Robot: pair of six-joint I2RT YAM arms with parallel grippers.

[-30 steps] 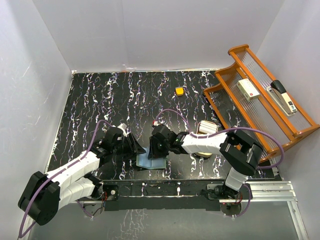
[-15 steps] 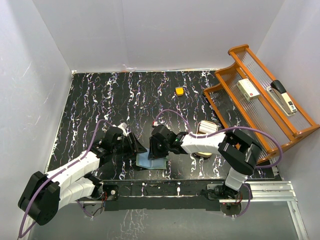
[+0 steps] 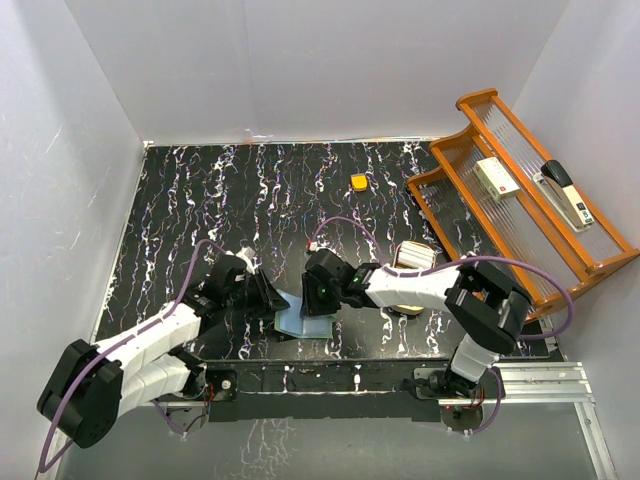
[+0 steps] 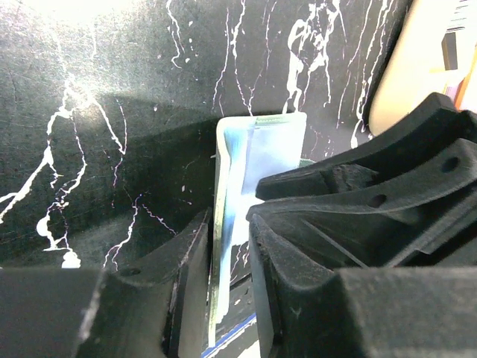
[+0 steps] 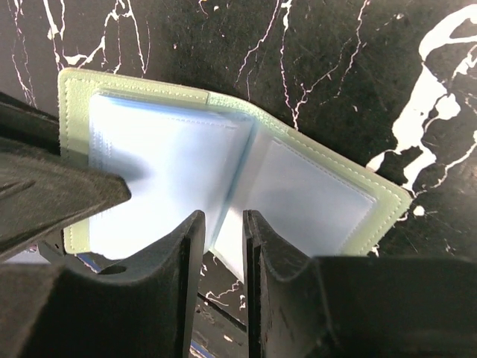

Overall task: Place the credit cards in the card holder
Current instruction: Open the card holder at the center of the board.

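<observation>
The card holder (image 3: 303,322), a pale sage-green bifold with clear inner pockets, lies open near the table's front edge. In the right wrist view the card holder (image 5: 313,186) spreads under my fingers. My left gripper (image 3: 272,300) is closed to a narrow gap on its left cover (image 4: 223,246), which stands edge-on between the fingers. My right gripper (image 3: 318,303) is closed to a narrow gap on the middle clear leaf (image 5: 223,216). The credit cards (image 3: 412,256) lie stacked in a tan dish (image 3: 405,300), partly hidden by the right arm. No card is in either gripper.
A small orange block (image 3: 358,182) lies at the back of the table. A wooden rack (image 3: 520,200) at the right holds a stapler and a small box. The dish's rim shows in the left wrist view (image 4: 410,74).
Both grippers stay at the card holder. The right arm has shifted slightly; the left gripper has narrowed its gap.
</observation>
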